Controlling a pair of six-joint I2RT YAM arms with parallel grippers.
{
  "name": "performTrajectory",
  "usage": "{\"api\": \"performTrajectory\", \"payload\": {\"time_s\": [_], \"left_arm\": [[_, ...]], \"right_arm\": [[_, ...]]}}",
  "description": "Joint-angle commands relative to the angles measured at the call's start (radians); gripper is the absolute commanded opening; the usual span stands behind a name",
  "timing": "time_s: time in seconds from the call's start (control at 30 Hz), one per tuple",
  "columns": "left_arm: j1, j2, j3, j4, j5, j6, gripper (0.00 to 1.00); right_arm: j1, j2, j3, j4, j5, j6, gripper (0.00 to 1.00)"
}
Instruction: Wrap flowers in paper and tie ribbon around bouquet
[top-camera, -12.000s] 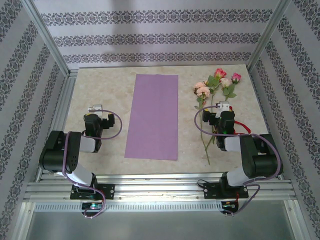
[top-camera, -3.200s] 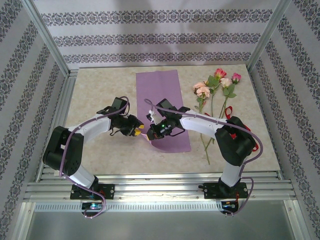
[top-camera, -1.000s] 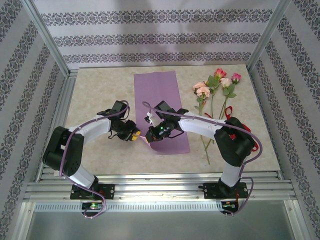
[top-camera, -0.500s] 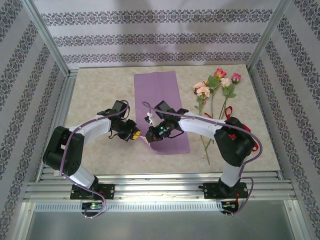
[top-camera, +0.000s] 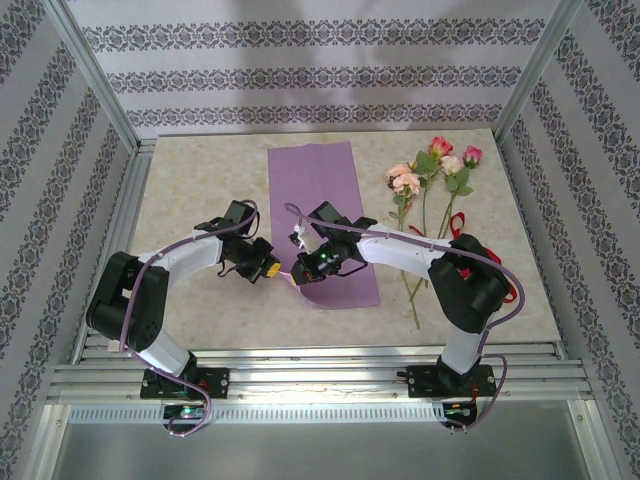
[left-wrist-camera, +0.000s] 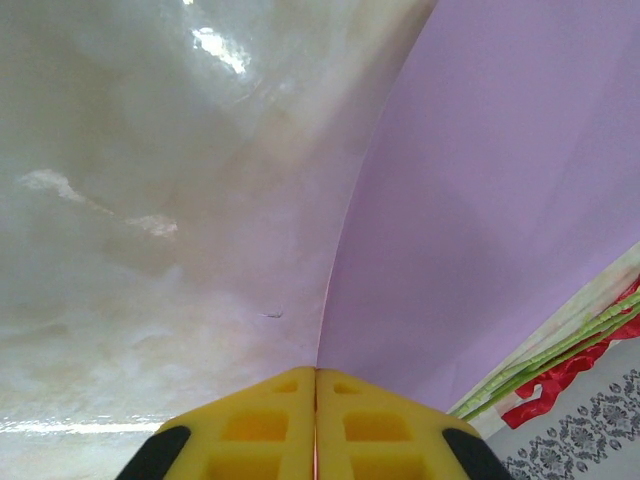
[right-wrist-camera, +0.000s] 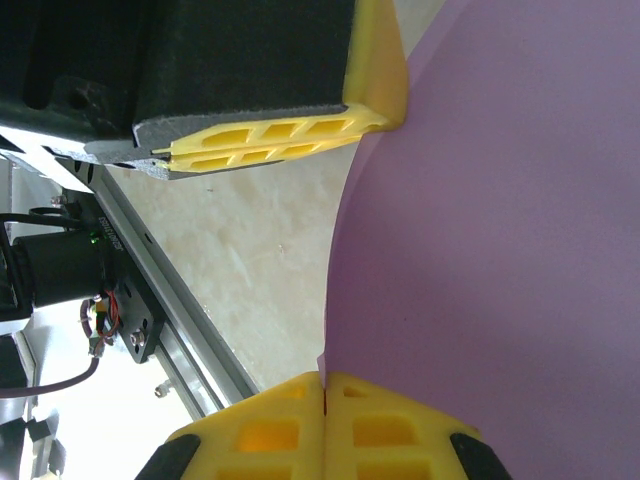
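The lilac paper (top-camera: 315, 190) lies lengthwise on the middle of the table, its near left corner lifted and showing a pink underside. My left gripper (top-camera: 273, 269) is shut on the paper's left edge (left-wrist-camera: 480, 200), which runs into the seam of its yellow fingers (left-wrist-camera: 316, 372). My right gripper (top-camera: 299, 275) is shut on the same edge close by (right-wrist-camera: 325, 378), with the left gripper (right-wrist-camera: 390, 115) just beyond it. The flowers (top-camera: 430, 165) lie loose to the right of the paper, stems toward me. The red ribbon (top-camera: 455, 222) lies among the stems (left-wrist-camera: 545, 365).
A marble-patterned tabletop (top-camera: 200, 180) is bordered by aluminium rails (top-camera: 320, 375) at the near edge and by patterned walls on the other sides. The right arm (top-camera: 400, 248) reaches across the paper's near end.
The left gripper's fingers have closed onto the paper's edge. Both arms have swung in to the paper, and the right gripper has closed on it too.
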Motion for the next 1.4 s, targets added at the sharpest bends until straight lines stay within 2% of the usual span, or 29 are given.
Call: {"api": "performTrajectory", "payload": {"time_s": [0.0, 0.37, 0.47, 0.6, 0.73, 0.87, 1.03, 1.13, 1.3, 1.37], "left_arm": [[-0.01, 0.003, 0.03, -0.021, -0.008, 0.016, 0.09], [-0.01, 0.009, 0.044, -0.036, -0.009, 0.03, 0.04], [-0.011, 0.006, 0.048, -0.047, -0.014, 0.041, 0.0], [-0.011, 0.007, 0.049, -0.054, -0.012, 0.044, 0.0], [-0.01, 0.007, 0.051, -0.068, -0.016, 0.055, 0.0], [-0.01, 0.007, 0.051, -0.071, -0.017, 0.058, 0.0], [-0.01, 0.013, 0.06, -0.071, -0.015, 0.06, 0.0], [-0.01, 0.014, 0.063, -0.072, -0.015, 0.062, 0.0], [-0.01, 0.017, 0.062, -0.068, -0.013, 0.062, 0.0], [-0.01, 0.019, 0.062, -0.067, -0.012, 0.064, 0.0]], "right_arm": [[0.015, 0.009, -0.001, 0.009, -0.013, -0.008, 0.0], [0.018, 0.015, 0.004, 0.01, -0.01, -0.005, 0.0], [0.02, 0.017, 0.004, 0.008, -0.013, -0.006, 0.0], [0.02, 0.008, -0.002, 0.009, -0.004, -0.005, 0.3], [0.022, -0.011, -0.007, 0.008, 0.001, 0.0, 0.45], [0.027, -0.017, -0.004, -0.007, 0.009, -0.006, 0.53], [0.055, -0.002, 0.022, -0.051, 0.056, -0.034, 0.51], [0.094, -0.043, 0.029, -0.069, 0.159, -0.054, 0.6], [0.19, -0.121, 0.031, -0.114, 0.438, -0.121, 0.77], [0.242, -0.132, 0.039, -0.135, 0.57, -0.162, 0.8]]}}
